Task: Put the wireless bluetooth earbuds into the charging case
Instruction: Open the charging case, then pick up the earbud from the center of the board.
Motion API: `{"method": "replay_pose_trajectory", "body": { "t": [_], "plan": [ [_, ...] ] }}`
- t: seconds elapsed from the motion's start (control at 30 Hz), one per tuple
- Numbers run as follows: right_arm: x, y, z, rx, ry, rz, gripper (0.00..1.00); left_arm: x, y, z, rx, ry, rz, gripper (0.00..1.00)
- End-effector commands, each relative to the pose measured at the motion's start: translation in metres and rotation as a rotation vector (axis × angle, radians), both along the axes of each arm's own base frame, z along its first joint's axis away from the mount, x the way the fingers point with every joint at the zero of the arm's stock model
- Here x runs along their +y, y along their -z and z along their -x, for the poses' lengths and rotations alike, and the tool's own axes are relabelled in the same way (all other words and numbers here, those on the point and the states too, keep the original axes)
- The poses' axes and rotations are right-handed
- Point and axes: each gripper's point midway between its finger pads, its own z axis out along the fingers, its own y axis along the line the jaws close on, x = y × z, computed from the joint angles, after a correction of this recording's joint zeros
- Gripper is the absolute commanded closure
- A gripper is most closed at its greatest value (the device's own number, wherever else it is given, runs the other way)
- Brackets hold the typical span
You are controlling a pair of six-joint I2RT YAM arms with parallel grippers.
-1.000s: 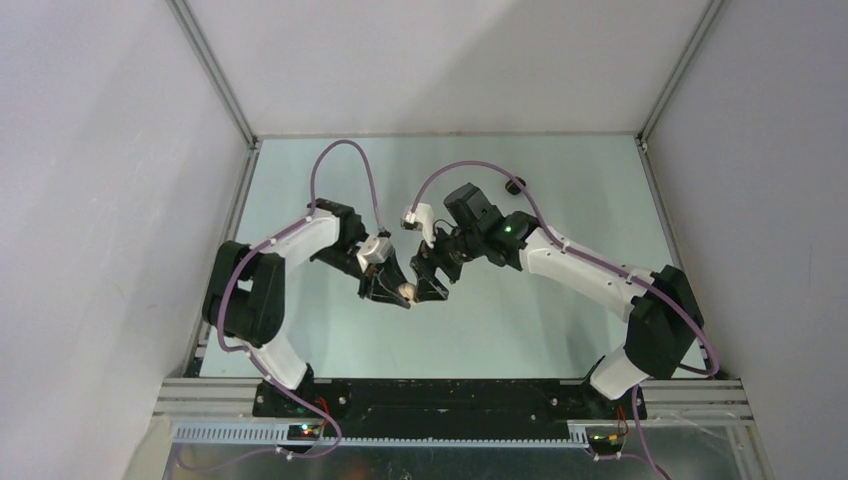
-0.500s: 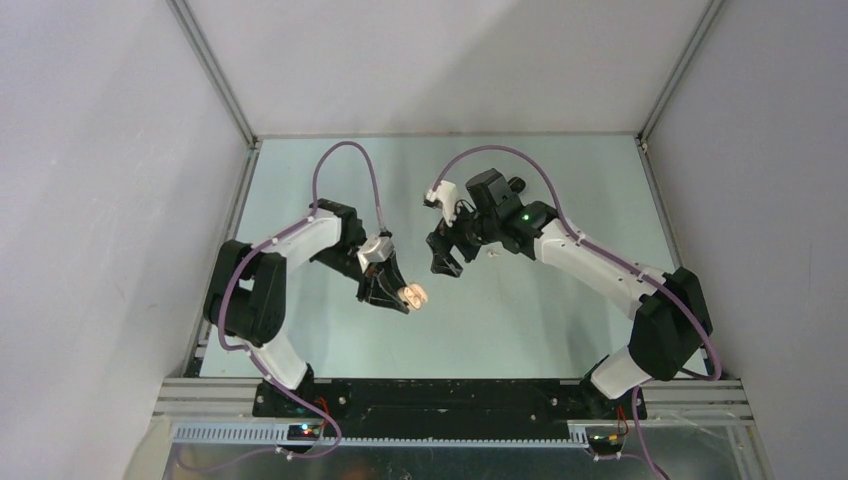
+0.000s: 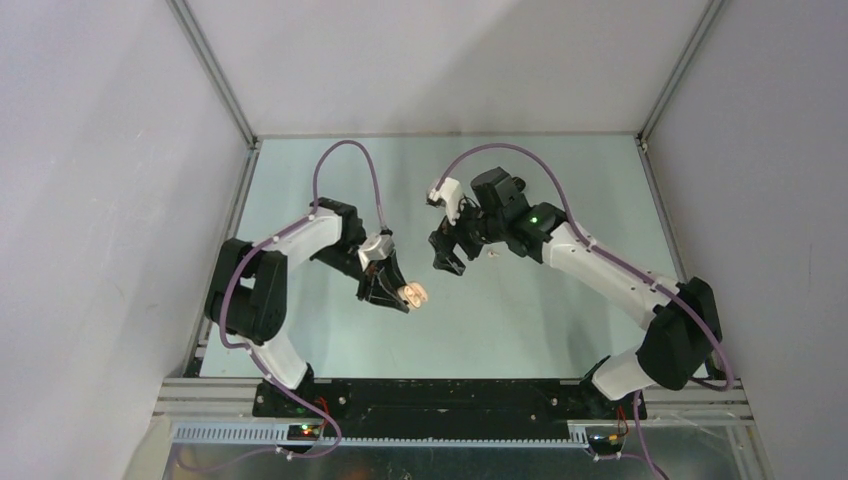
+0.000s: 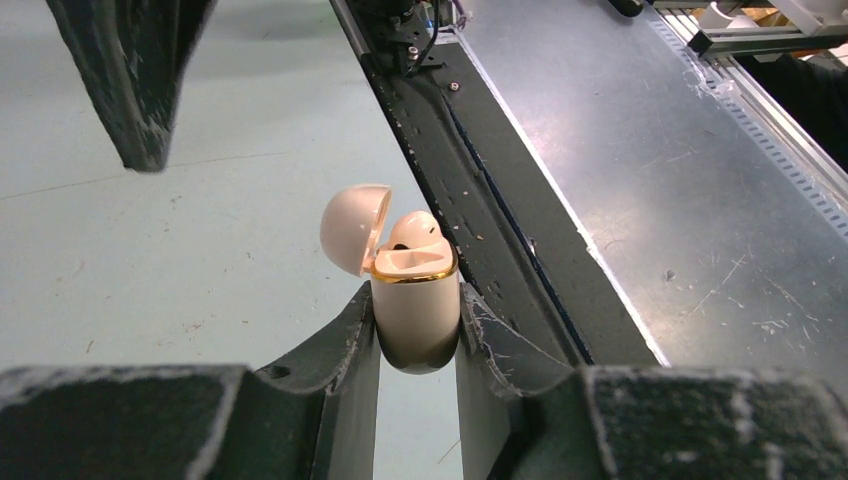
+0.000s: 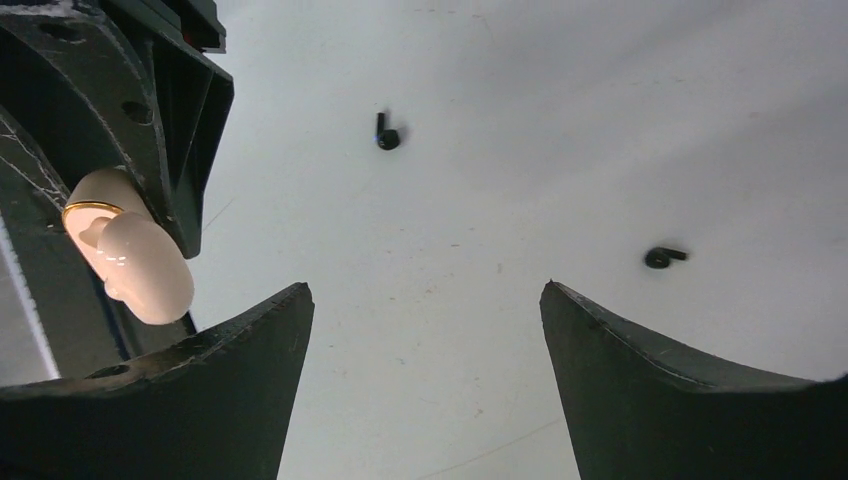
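Observation:
My left gripper [image 3: 402, 296] is shut on a cream charging case [image 3: 414, 294] with a gold rim and holds it above the table. In the left wrist view the case [image 4: 415, 310] stands upright between my fingers, its lid [image 4: 354, 228] swung open. A cream earbud [image 4: 414, 230] sits in its mouth. My right gripper [image 3: 446, 263] is open and empty, up and to the right of the case. In the right wrist view my right gripper [image 5: 425, 290] is spread wide, with the case [image 5: 140, 268] at the left and two black earbuds [image 5: 386, 135] [image 5: 662, 258] on the table beyond.
The black base bar [image 4: 470, 190] and a metal plate [image 4: 680, 180] lie beyond the case in the left wrist view. The pale green table [image 3: 520, 320] is walled by grey panels and aluminium rails [image 3: 215, 75].
My right gripper has pulled back from the case, up and to the right, and now stands open. The case's open lid now shows. My left gripper has stayed put.

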Motion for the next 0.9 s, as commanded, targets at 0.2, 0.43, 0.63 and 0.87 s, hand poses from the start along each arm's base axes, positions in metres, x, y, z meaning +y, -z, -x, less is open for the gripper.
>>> {"method": "replay_pose_trajectory", "body": {
  "t": [0.2,0.43,0.63,0.87],
  "plan": [
    [-0.041,-0.065,-0.032,-0.220,0.131,-0.023,0.10,0.003,-0.004,-0.017,-0.050,0.008,-0.095,1.00],
    [-0.047,-0.066,-0.032,-0.190,0.138,-0.020,0.10,-0.001,0.027,-0.076,-0.162,-0.327,-0.315,1.00],
    [-0.035,-0.052,-0.024,-0.101,0.083,-0.041,0.10,-0.011,0.020,-0.091,-0.150,-0.424,-0.273,1.00],
    [-0.041,-0.025,-0.053,-0.120,0.168,0.046,0.10,-0.017,0.012,-0.090,-0.133,-0.468,-0.235,1.00]
  ]
}}
